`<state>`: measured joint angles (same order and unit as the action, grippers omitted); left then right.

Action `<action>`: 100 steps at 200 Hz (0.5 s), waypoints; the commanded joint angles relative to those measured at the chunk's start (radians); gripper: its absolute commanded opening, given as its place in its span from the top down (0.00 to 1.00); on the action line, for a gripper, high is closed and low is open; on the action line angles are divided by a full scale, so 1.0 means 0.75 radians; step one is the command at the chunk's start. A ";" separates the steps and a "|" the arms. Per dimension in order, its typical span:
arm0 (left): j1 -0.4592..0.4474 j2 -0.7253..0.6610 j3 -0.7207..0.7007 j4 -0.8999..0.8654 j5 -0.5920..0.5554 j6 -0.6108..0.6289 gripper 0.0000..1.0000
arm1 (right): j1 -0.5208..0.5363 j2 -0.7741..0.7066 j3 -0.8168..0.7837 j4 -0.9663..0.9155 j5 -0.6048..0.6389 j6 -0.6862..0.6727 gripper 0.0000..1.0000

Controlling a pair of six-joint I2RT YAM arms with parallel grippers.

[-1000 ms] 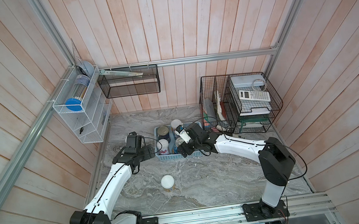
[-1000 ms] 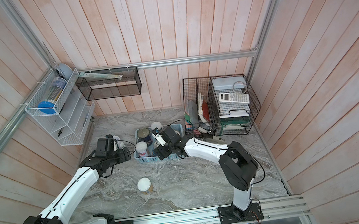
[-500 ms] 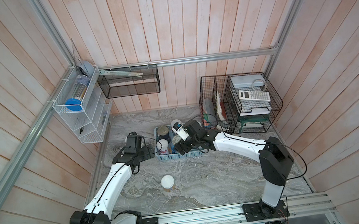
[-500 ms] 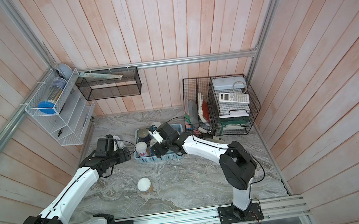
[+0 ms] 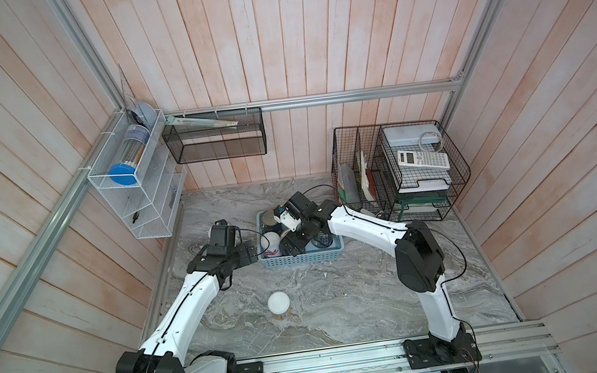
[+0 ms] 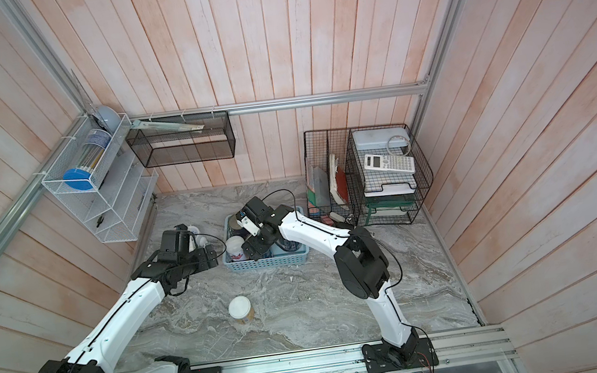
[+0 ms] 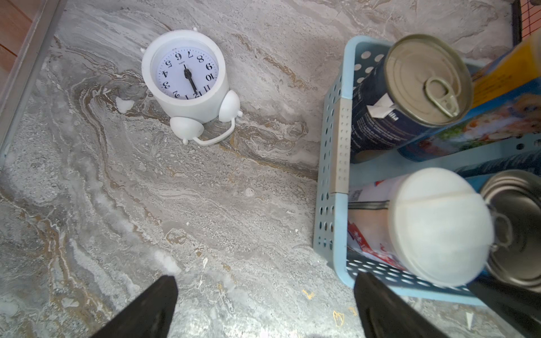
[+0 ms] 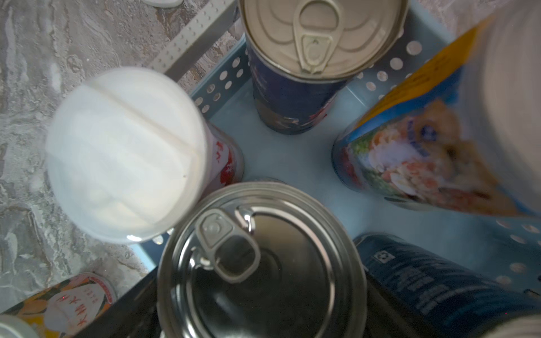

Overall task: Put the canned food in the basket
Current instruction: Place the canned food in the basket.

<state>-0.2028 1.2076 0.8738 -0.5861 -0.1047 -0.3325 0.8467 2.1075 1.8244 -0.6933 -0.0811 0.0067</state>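
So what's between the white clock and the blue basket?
Just bare marble table. The left wrist view shows the clock and the basket standing apart, with nothing lying between them.

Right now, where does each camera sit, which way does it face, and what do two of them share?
Both top views: high over the base rail, looking down on the table, basket, left arm, right arm, left claw and right claw.
Left wrist: on the left arm, looking down past its claw at the clock and the basket's end.
Right wrist: on the right arm, looking down into the basket; its claw flanks a silver-topped can.
Shared: both wrist views show the white-lidded can.
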 commanded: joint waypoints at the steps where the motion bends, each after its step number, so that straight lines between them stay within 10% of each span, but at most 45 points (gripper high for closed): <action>1: 0.006 -0.024 -0.020 0.023 0.007 0.022 0.00 | 0.027 -0.031 0.012 -0.036 -0.069 0.014 0.02; 100: 0.007 -0.018 -0.022 0.024 0.009 0.022 0.00 | 0.013 -0.098 0.053 -0.148 0.014 0.042 0.02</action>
<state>-0.2028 1.2076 0.8738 -0.5861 -0.1047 -0.3325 0.8474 2.0674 1.8282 -0.7391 -0.0734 0.0227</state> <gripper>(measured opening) 0.999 0.978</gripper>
